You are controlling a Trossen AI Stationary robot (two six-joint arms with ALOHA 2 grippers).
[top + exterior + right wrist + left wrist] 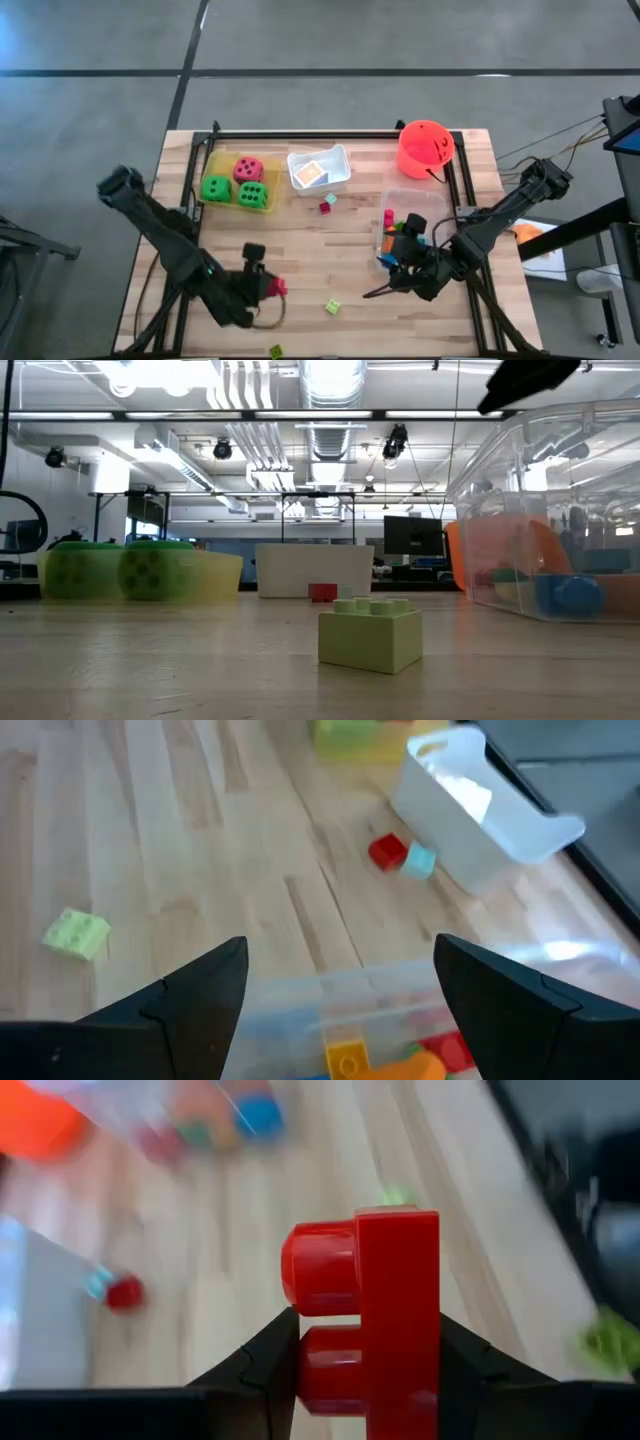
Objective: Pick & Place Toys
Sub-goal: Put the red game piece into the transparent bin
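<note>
The left tool (365,1370) is clamped on a red brick (375,1315) near the front left of the wooden surface (300,260). The brick is glossy, with two round studs on one side; in the left wrist view it stands on end between the dark fingers (250,1370), its long axis upright and its studs pointing sideways. No writing can be read on it.

Far left, a yellow tray (215,165) holds two green dice (216,188) and a pink-red die (248,168), all dotted. Right of it a white tray (340,160) holds a flat card (311,174), and a small red brick (326,206) lies just in front. A pale green brick (370,633) sits studs-up near the front middle.

The right tool (340,990) hangs with its fingers well apart over a clear tray (395,200) of mixed bricks at the right. An orange-red bucket (425,148) stands at the far right.
</note>
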